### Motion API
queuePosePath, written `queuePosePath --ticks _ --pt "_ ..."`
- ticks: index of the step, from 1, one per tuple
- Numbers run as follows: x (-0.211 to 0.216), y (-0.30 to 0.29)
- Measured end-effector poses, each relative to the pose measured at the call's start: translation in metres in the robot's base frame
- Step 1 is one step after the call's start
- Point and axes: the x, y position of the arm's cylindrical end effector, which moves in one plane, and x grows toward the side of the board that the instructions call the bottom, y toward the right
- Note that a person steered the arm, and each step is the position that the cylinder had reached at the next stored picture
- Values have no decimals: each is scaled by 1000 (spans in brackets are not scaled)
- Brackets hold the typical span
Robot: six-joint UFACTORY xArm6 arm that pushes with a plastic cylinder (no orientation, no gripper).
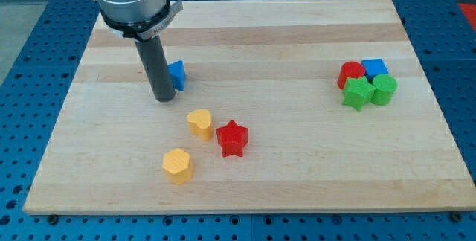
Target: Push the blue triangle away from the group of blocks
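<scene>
Wooden board (pixel 245 33) on a blue pegboard table (pixel 30 18); no fingers on this arm, only a dark rod, my tip (pixel 163 100) touching the blue triangle (pixel 177 74) at upper left. Below: yellow heart (pixel 199 123), red star (pixel 232 138), yellow hexagon (pixel 178 166). Far right, tight cluster: red block (pixel 350 72), blue cube (pixel 375 68), green star (pixel 358 93), green block (pixel 384 89).
</scene>
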Motion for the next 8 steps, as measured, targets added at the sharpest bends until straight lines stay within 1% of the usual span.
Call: queuePosePath --ticks 2,5,8 --pt "-12 0" --pt "-13 28" --pt "-15 29"
